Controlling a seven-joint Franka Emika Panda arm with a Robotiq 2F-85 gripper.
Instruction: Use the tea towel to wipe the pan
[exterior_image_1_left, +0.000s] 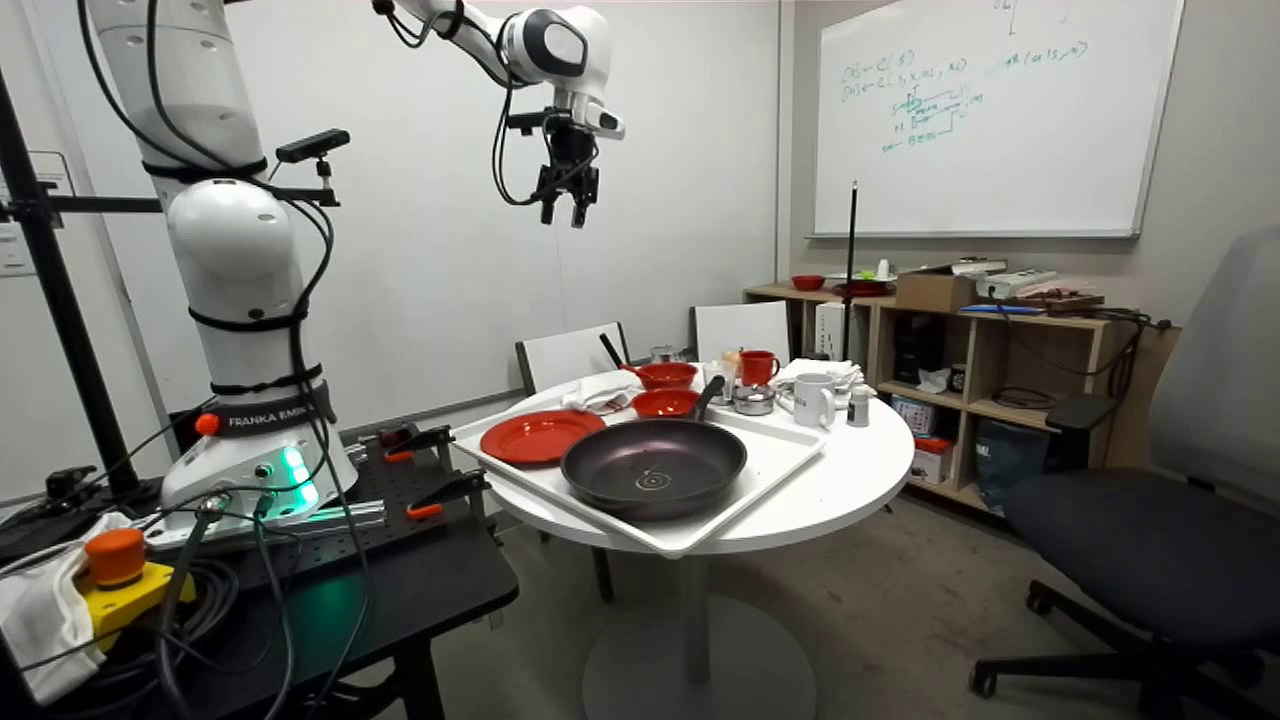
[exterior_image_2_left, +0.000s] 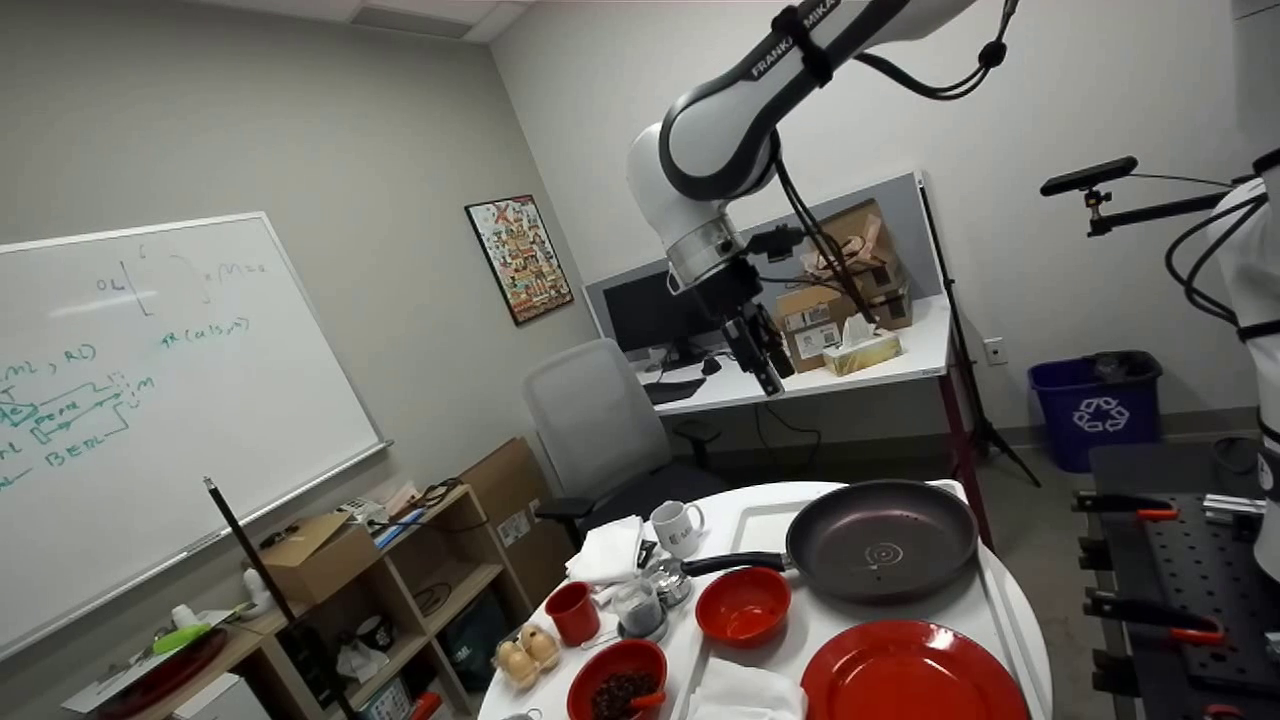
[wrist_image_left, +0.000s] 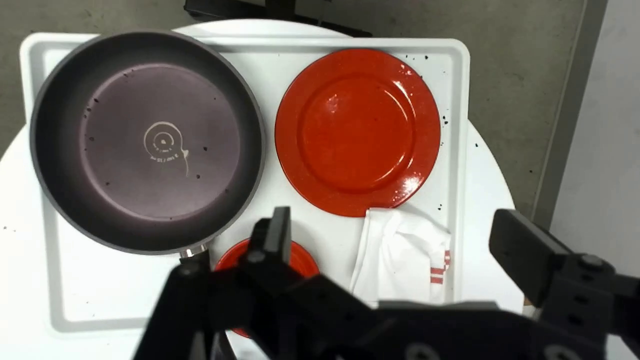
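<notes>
In the wrist view, the black frying pan (wrist_image_left: 160, 140) sits upper left on the white tray (wrist_image_left: 110, 292), the red-striped white tea towel (wrist_image_left: 405, 257) lower right, touching the red plate (wrist_image_left: 357, 132). In an exterior view, the tool (exterior_image_1_left: 563, 212) hangs upper centre, jaws wide apart.

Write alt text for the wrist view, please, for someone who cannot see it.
A dark pan with specks inside, a red plate and a white tea towel with red stripes lie on a white tray below. The open end effector partly hides a red bowl.
</notes>
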